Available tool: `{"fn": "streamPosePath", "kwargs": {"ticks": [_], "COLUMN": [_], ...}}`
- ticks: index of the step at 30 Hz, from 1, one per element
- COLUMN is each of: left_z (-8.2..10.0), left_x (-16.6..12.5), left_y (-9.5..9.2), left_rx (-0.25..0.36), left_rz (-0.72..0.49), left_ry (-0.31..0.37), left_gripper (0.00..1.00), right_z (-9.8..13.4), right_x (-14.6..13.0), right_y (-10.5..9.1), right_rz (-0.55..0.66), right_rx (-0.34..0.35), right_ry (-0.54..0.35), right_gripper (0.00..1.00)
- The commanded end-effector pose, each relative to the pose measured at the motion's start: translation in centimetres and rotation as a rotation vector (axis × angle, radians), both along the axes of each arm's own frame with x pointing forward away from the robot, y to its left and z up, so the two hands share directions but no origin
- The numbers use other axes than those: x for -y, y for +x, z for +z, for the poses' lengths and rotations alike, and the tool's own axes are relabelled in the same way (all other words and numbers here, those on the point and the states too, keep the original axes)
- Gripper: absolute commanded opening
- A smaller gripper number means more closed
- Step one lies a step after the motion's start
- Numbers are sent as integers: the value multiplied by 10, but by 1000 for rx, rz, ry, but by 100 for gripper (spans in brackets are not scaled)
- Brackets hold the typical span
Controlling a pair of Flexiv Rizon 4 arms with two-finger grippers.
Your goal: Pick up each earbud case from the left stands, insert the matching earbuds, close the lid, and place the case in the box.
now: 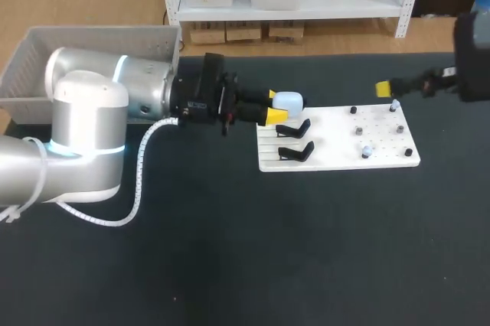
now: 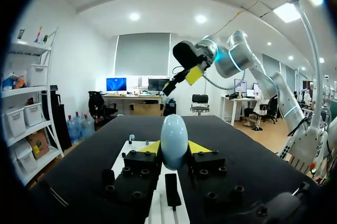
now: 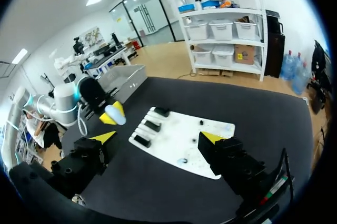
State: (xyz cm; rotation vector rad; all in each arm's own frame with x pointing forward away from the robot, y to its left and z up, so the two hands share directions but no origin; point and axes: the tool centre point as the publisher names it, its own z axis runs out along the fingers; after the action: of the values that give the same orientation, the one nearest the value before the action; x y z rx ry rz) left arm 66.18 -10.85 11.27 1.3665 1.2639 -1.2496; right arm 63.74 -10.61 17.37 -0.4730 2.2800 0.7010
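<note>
A pale blue, egg-shaped earbud case (image 1: 289, 101) hangs just above the far left corner of the white board (image 1: 337, 159). My left gripper (image 1: 270, 107) is shut on it, a yellow tip on either side. In the left wrist view the case (image 2: 174, 141) stands upright between the fingers. Two black stands (image 1: 294, 128) (image 1: 295, 151) on the board's left side are bare. Small pale earbuds (image 1: 367, 151) (image 1: 394, 104) sit on pegs at the board's right. My right gripper (image 3: 158, 137) is open above the board's far right corner, holding nothing.
A grey box (image 1: 84, 44) stands at the table's back left, behind my left arm. Several dark pegs (image 1: 357, 132) dot the board's right half. Dark table surface (image 1: 306, 249) lies open in front of the board.
</note>
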Motion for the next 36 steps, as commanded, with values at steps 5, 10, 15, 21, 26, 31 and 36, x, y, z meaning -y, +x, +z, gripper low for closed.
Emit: {"fn": "streamPosePath", "kwargs": {"ticks": [5, 10, 15, 21, 26, 31, 36], "left_z": [-1, -1, -1, -1, -1, -1, -1], "left_x": [0, 0, 0, 0, 0, 0, 0], "left_y": [0, 0, 0, 0, 0, 0, 0], "left_rx": [1, 1, 1, 1, 1, 1, 1], "left_rz": [1, 1, 1, 1, 1, 1, 1], "left_ry": [-2, -2, -2, -2, -2, -2, -2], "left_gripper": [0, 0, 0, 0, 0, 0, 0], "right_z": [9, 0, -7, -11, -16, -22, -29], "right_x": [-52, -74, -92, -109, -119, -123, -127], "right_y": [-12, -14, -17, -19, -22, -19, -15], "right_rz": [66, 119, 156, 186, 204, 198, 197], "right_rx": [-48, -89, -112, -125, -137, -160, -177], "right_ry": [-53, -78, -97, -105, -114, -112, -115], "right_gripper": [100, 100, 100, 100, 100, 100, 100]}}
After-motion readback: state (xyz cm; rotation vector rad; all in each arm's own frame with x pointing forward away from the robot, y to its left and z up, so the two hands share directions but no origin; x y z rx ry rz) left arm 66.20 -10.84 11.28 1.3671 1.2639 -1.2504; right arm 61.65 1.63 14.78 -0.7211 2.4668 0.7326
